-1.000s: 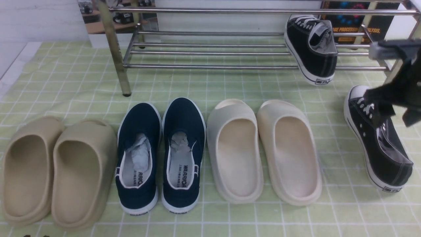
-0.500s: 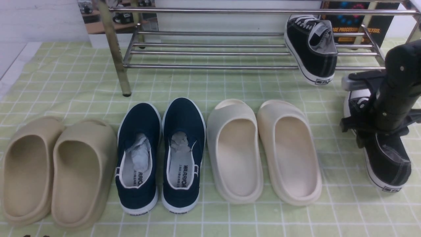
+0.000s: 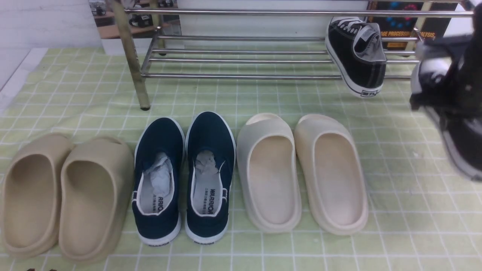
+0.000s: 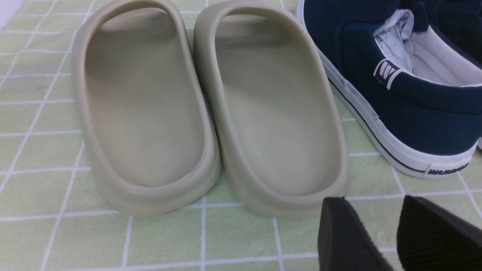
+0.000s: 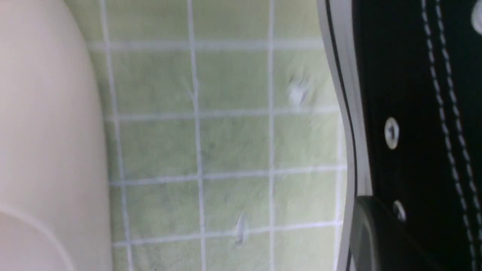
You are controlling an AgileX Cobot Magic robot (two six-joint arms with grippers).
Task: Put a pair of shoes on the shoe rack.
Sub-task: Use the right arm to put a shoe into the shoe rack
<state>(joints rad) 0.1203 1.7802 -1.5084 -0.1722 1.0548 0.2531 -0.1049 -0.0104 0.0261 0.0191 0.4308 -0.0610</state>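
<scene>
White wall, green cloth w/ white grid, dark poster back rt, even light

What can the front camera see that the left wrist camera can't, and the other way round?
Front only: the shoe rack, one black sneaker on it, a second black sneaker, blurred, at the right edge, and the cream slides. Left wrist only: the left hand, its tips apart, up close. Both: the beige slides, the navy slip-ons and the green checked cloth.

A desk under a pale green checked cloth carries tan foam slides at lower left, navy slip-on shoes beside them and cream foam slides right of centre. The steel shoe rack stands across the top, with a black canvas sneaker on its lower bars at upper right.
</scene>
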